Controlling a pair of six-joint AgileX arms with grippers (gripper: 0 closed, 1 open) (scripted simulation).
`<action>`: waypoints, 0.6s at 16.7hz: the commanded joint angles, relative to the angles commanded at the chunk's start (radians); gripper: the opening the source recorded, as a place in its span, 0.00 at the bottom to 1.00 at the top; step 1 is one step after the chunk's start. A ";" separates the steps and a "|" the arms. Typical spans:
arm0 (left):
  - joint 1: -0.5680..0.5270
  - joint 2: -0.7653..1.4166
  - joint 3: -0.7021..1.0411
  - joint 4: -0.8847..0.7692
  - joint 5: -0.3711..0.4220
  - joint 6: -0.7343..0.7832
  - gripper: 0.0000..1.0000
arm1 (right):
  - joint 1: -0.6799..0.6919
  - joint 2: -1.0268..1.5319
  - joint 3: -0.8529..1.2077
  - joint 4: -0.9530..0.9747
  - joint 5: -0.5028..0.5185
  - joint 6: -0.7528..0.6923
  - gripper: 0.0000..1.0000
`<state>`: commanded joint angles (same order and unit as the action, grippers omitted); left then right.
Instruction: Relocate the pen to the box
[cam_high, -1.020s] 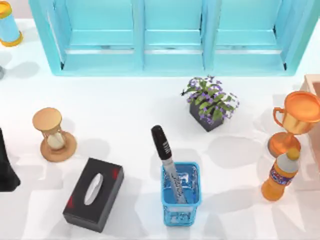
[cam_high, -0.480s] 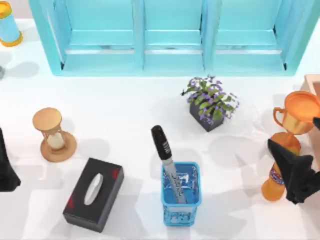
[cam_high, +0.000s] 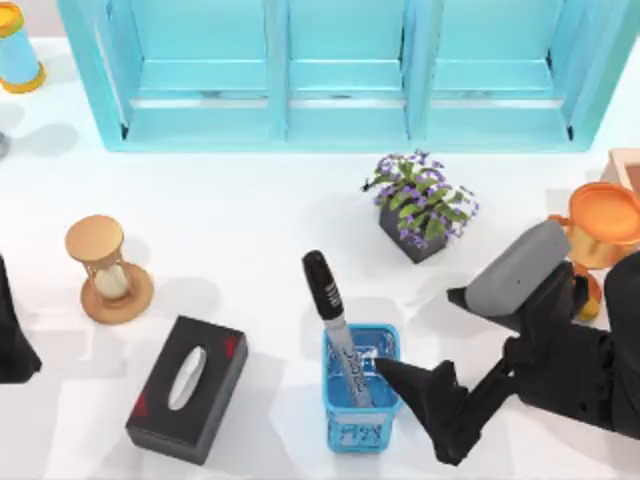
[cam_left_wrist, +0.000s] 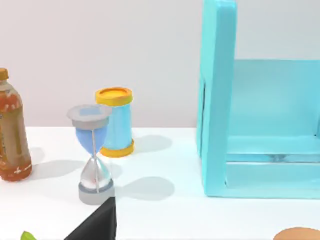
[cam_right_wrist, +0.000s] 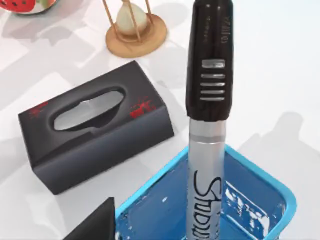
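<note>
Since the earlier frame, the right arm has swung in from the table's right edge, and the right gripper (cam_high: 395, 372) is now brought to the right rim of the blue basket (cam_high: 388, 400); nothing else on the table has shifted. Its dark fingers (cam_high: 418, 385) are seen tapering toward the basket, but whether they are parted or closed cannot be told, and no grasp on anything is visible.

Nearest the front edge, the pen (cam_high: 335, 322) is found standing in the blue basket, leaning so that its glossy black cap rises above the far rim. In the right wrist view the pen (cam_right_wrist: 206, 120) is seen close up, upright inside the basket (cam_right_wrist: 272, 185), with lettering on its grey-white barrel. Just left of the basket lies the black tissue box (cam_high: 187, 388). Farther back a wooden hourglass (cam_high: 106, 272) stands at the left, a potted plant (cam_high: 421, 206) near the middle, and an orange trophy cup (cam_high: 600, 222) at the right. At the far side the turquoise cabinet (cam_high: 340, 75) is placed.

The left arm is kept parked at the left edge. Judged from this, the pen is already resting in a container; if the tissue box is the intended box, the pen is yet to be grasped, lifted out and carried over.
</note>
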<state>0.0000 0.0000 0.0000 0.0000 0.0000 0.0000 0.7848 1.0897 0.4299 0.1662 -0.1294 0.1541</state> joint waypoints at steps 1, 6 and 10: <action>0.000 0.000 0.000 0.000 0.000 0.000 1.00 | 0.019 0.027 -0.005 -0.001 0.002 0.005 1.00; 0.000 0.000 0.000 0.000 0.000 0.000 1.00 | 0.035 0.053 -0.015 -0.005 0.005 0.011 1.00; 0.000 0.000 0.000 0.000 0.000 0.000 1.00 | 0.037 0.089 -0.003 0.022 0.008 0.013 1.00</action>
<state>0.0000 0.0000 0.0000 0.0000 0.0000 0.0000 0.8215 1.1782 0.4267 0.1885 -0.1219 0.1669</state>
